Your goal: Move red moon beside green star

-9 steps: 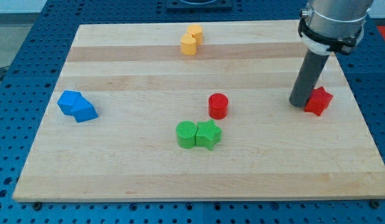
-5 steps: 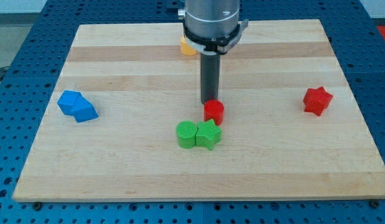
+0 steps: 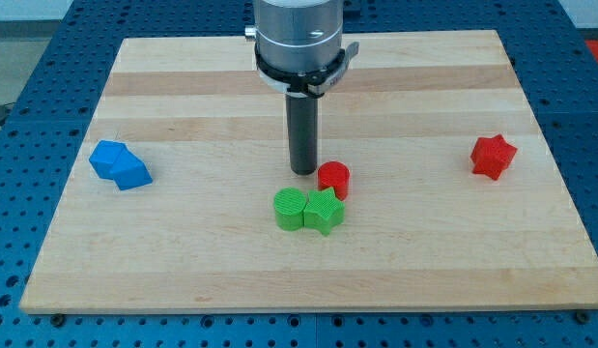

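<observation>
At mid-board my tip [image 3: 303, 171] stands upright — touching the red moon [image 3: 333, 180] above the green star [image 3: 325, 210].

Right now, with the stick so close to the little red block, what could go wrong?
My tip sits just left of the red block, which almost touches the green star. A push to the right could slide the red block away from the star. A push toward the view's bottom could knock the star and the round green block beside it out of place.
</observation>
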Motion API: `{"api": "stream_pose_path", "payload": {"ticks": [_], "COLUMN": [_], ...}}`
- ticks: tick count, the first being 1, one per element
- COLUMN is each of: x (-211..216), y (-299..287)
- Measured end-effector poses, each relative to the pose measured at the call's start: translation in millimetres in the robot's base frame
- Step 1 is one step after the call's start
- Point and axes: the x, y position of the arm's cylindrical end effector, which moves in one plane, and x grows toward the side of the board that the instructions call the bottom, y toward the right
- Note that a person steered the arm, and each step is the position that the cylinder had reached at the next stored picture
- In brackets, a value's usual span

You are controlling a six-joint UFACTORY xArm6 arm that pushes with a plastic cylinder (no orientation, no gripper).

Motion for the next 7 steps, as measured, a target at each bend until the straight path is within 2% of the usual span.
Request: {"api": "stream_pose_path", "payload": {"ticks": [3, 4, 5, 6, 7], "x": [8, 1, 15, 42, 47], "y": [37, 19, 10, 26, 81]}}
